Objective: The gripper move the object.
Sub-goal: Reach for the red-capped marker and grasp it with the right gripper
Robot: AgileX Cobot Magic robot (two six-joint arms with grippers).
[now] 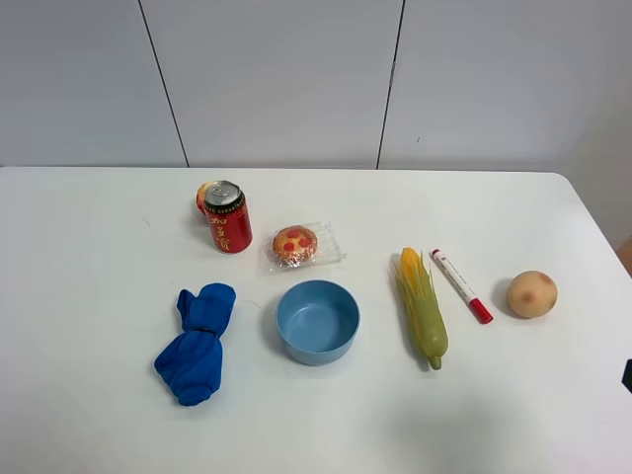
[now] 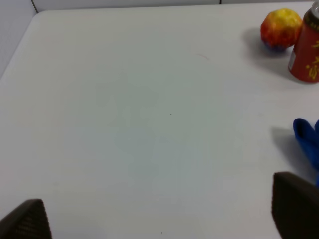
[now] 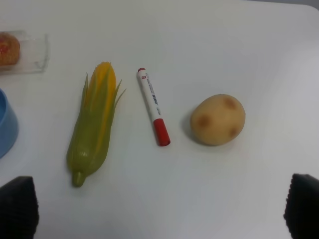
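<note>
The white marker pen with a red cap lies flat on the white table, between a corn cob and a potato. In the right wrist view the marker lies ahead of my right gripper, which is open and empty, clear of the marker. Only the tips of its black fingers show. My left gripper is open and empty over bare table at the left. A dark bit at the right edge of the exterior high view may be the right arm.
A blue bowl, a blue cloth, a red can with a round fruit behind it, and a wrapped bun lie left of the corn. The table's right edge is close to the potato.
</note>
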